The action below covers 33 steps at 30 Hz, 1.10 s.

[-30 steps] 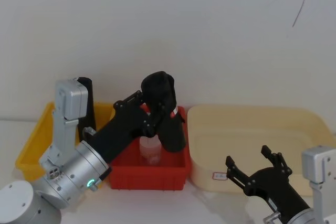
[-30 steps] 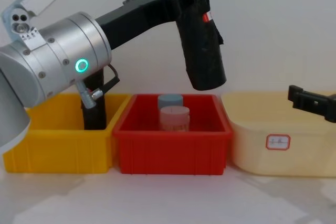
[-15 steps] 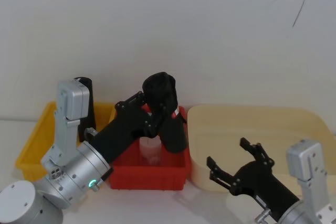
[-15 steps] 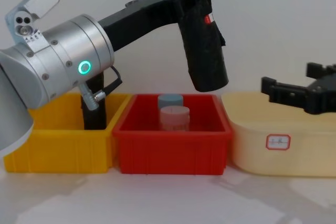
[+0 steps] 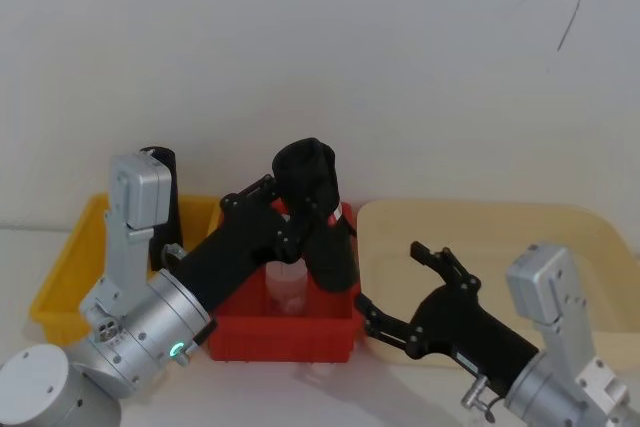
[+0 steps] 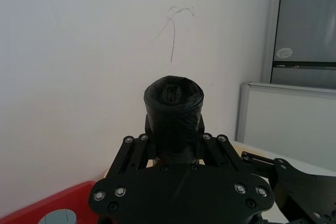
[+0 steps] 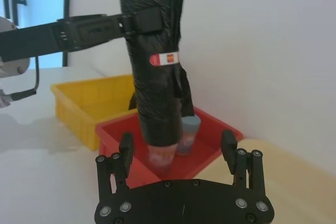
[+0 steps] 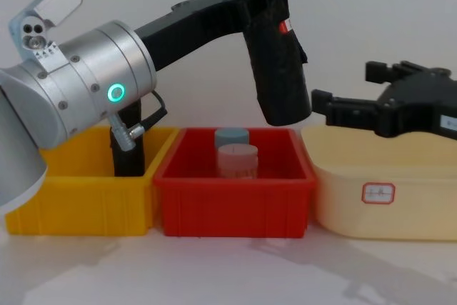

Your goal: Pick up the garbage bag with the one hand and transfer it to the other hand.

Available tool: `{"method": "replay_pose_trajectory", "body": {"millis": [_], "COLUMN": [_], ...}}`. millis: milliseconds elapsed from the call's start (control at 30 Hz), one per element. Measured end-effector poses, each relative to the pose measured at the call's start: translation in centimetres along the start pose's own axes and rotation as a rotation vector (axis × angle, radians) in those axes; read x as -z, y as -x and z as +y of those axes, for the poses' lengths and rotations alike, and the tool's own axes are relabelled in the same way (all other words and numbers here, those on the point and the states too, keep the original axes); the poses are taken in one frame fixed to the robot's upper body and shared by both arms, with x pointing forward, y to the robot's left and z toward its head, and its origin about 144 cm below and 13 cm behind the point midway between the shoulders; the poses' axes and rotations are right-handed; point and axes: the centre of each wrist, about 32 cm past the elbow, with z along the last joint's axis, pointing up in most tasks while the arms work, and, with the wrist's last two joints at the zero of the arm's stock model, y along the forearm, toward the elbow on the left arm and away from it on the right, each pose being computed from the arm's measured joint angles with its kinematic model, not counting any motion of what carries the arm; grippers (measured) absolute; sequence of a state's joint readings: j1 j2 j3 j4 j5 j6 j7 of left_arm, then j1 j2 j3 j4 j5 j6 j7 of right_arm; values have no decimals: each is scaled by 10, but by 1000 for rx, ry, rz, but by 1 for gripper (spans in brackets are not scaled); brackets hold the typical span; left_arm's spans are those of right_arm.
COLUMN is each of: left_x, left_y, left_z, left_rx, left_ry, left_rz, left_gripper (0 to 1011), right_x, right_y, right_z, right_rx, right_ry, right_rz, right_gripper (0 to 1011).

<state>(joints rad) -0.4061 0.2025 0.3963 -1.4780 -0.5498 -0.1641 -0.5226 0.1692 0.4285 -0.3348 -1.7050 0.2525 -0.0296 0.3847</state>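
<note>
The garbage bag [image 8: 275,55] is a thick black roll with a red-and-white sticker [image 7: 164,59], held upright and slightly tilted in the air over the red bin [image 8: 235,201]. My left gripper [image 5: 295,217], on the silver wrist with the green ring, is shut on the roll's upper part [image 6: 173,114]. My right gripper [image 5: 390,277] is open, just right of the roll's lower end and apart from it. In the right wrist view the roll [image 7: 155,77] stands ahead of the open gripper [image 7: 177,140], beyond its fingertips.
The red bin holds two small jars [image 8: 235,155]. A yellow bin [image 8: 78,198] on the left holds a slimmer black roll [image 8: 128,151]. A cream tub [image 8: 385,198] sits at the right, under my right arm. A white wall stands close behind.
My right gripper has moved left and forward from the cream tub toward the roll, still open. The left gripper and the roll have barely moved.
</note>
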Motion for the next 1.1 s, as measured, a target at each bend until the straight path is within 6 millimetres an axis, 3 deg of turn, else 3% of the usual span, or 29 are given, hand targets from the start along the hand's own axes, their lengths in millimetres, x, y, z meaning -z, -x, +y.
{"method": "replay_pose_trajectory", "body": {"millis": [1100], "left_x": [0], "left_y": [0], "left_z": [0], "left_rx": [-1], "left_ry": [0], "left_rz": [1], "left_gripper": [368], "right_x": [-2], "right_y": [-12], "right_z": [41], "right_rx": [-116], "right_ry": [-41], "right_rz": [-38], "right_gripper": [1000]}}
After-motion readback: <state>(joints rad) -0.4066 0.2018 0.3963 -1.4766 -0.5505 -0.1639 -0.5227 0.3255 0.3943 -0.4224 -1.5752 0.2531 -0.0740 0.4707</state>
